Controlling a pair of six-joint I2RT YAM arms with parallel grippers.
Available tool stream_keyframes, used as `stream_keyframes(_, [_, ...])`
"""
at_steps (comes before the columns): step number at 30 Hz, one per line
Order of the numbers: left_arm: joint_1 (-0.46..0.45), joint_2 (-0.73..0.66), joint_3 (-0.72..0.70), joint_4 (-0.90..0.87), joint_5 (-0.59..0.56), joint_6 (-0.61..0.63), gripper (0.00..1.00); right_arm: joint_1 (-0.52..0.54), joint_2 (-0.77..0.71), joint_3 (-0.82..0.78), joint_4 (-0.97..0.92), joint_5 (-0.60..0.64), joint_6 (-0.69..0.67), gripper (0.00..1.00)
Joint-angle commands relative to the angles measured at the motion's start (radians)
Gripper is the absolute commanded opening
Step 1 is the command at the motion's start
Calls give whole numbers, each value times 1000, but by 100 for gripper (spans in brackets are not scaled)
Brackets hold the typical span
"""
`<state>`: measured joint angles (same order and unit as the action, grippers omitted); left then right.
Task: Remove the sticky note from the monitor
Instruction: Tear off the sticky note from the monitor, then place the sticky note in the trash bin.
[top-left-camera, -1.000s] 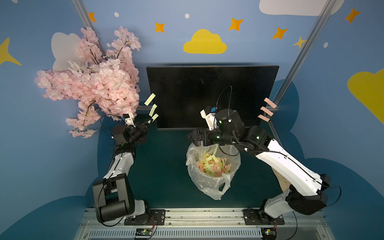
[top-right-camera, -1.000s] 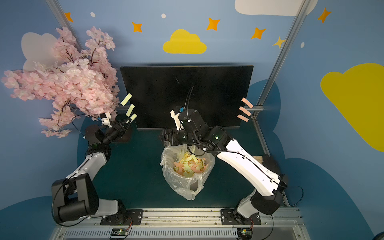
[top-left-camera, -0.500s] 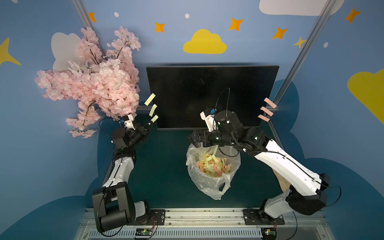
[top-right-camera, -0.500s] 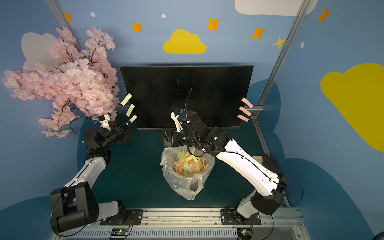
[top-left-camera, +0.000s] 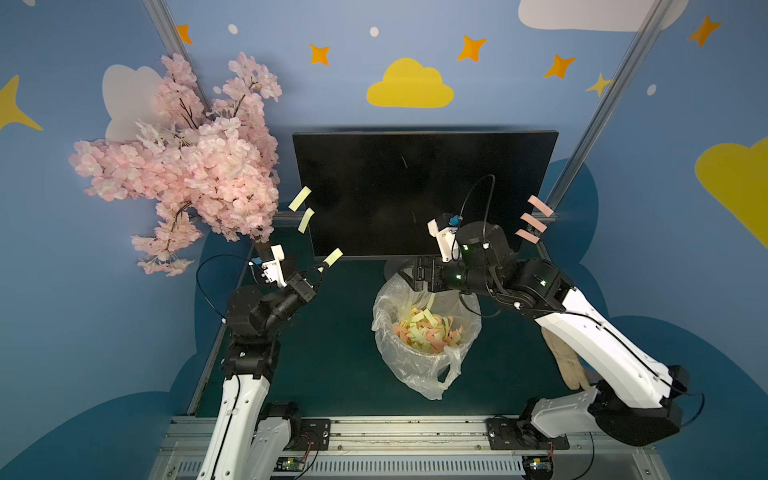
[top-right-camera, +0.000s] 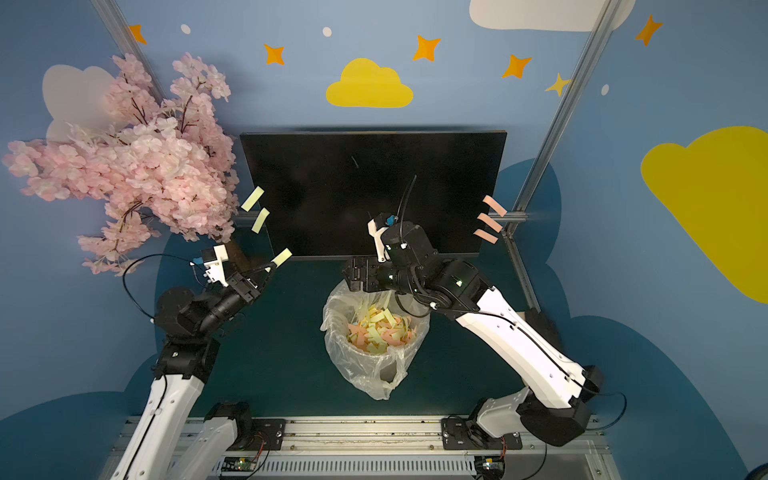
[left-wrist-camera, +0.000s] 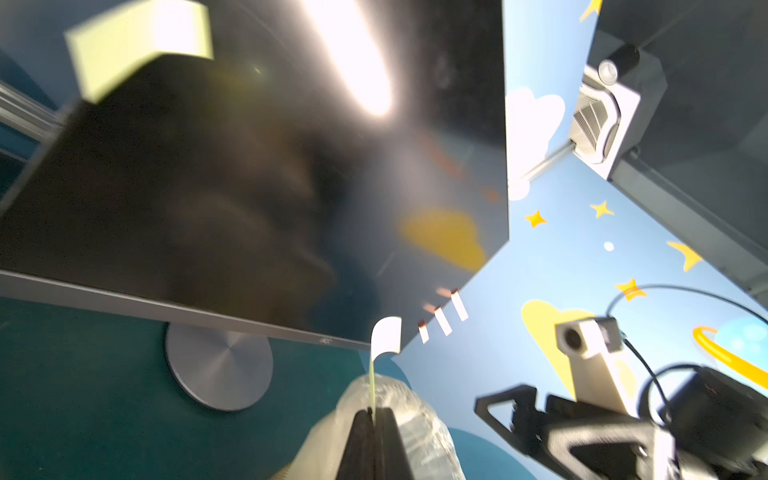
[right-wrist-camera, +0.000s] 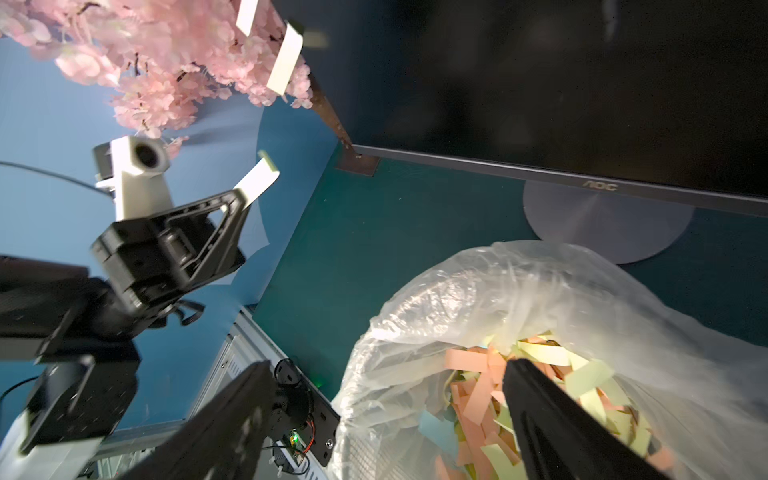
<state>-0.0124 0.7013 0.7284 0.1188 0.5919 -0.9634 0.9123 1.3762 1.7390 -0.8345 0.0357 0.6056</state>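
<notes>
One yellow sticky note (top-left-camera: 333, 257) is pinched in the left gripper (top-left-camera: 321, 270) just off the lower corner of the monitor (top-left-camera: 415, 187) (at the tabletop's (top-left-camera: 332, 353) back), while the right gripper (right-wrist-camera: 386, 363) hangs spread above the bag (top-left-camera: 395, 368).

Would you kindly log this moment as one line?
left gripper: shut on yellow sticky note, clear of monitor | right gripper: open over bin bag | on monitor edges: two yellow notes, three pink notes

Glare and blur wash out the monitor (left-wrist-camera: 208, 187) and the pinched note (left-wrist-camera: 386, 334) in the left wrist view; right of the bag (top-left-camera: 386, 332), a glove (top-left-camera: 570, 368) lies half hidden behind the right arm (top-left-camera: 598, 340).
</notes>
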Motion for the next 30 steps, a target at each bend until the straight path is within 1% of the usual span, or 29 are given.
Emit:
stream_keyframes(1, [-86,-33,96,-250,-69,112,3,-39,-49,-26,-63,32,8,91])
stream_keyframes(3, [-149,-23,163,-317,-101,146,3,-68,-80,-49,-76,34,9,91])
stream_keyframes(5, [-236,14,238,-384,-139,191,3,-99,-111,-69,-90,36,11,91])
stream_keyframes(8, [-414,107,366,-488,-230,289,3,-142,-152,-92,-117,44,13,92])
stream_keyframes(11, [-618,228,495,-598,-376,405,3,-180,-188,-105,-153,56,5,92])
stream_keyframes(13, [-741,314,566,-658,-454,458,3,-202,-213,-107,-180,71,-2,92])
stream_keyframes(15, [-833,390,620,-704,-524,505,3,-220,-236,-110,-208,85,-9,92])
stream_keyframes(17, [-905,454,663,-741,-580,539,3,-240,-258,-115,-235,95,-10,92])
stream_keyframes(19, [-960,506,702,-779,-637,575,3,-254,-283,-126,-249,100,-11,92])
stream_keyframes(21, [-994,552,736,-821,-684,597,3,-264,-302,-141,-263,101,-6,92])
stream_keyframes(25, [-1017,625,780,-901,-737,630,4,-277,-329,-177,-275,89,0,92])
stream_keyframes(27, [-1018,651,790,-916,-742,643,8,-280,-332,-188,-276,83,2,92])
stream_keyframes(30, [-1020,685,806,-927,-747,658,20,-283,-326,-190,-275,76,2,92])
